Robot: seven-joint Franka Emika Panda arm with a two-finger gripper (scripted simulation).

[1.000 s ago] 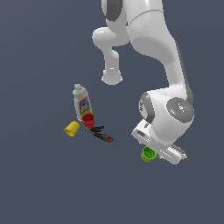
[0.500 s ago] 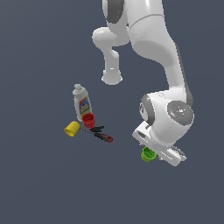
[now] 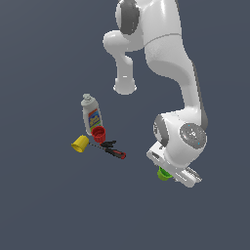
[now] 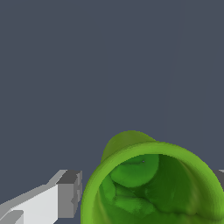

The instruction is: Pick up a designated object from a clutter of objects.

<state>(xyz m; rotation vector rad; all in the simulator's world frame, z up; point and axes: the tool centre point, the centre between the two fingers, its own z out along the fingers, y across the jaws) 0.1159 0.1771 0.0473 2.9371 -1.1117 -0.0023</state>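
The lime-green cup (image 3: 163, 174) stands apart from the clutter, at the exterior view's right, partly hidden under the arm's hand. In the wrist view the green cup (image 4: 148, 183) fills the frame's lower part, mouth toward the camera. My gripper (image 4: 146, 188) straddles it. One finger (image 4: 68, 194) sits beside one side of the rim with a thin gap, and the other just shows at the frame's edge (image 4: 219, 175). The jaws look open around the cup. In the exterior view the gripper (image 3: 167, 172) is low over the cup.
The remaining clutter lies to the exterior view's left: a white labelled bottle (image 3: 91, 116), a red cup (image 3: 98, 133), a yellow cup (image 3: 80, 143) on its side and a red-and-black screwdriver (image 3: 114, 151). The arm's base (image 3: 125, 85) stands behind them.
The wrist has sunk slightly toward the green cup. The cup and the clutter have not moved.
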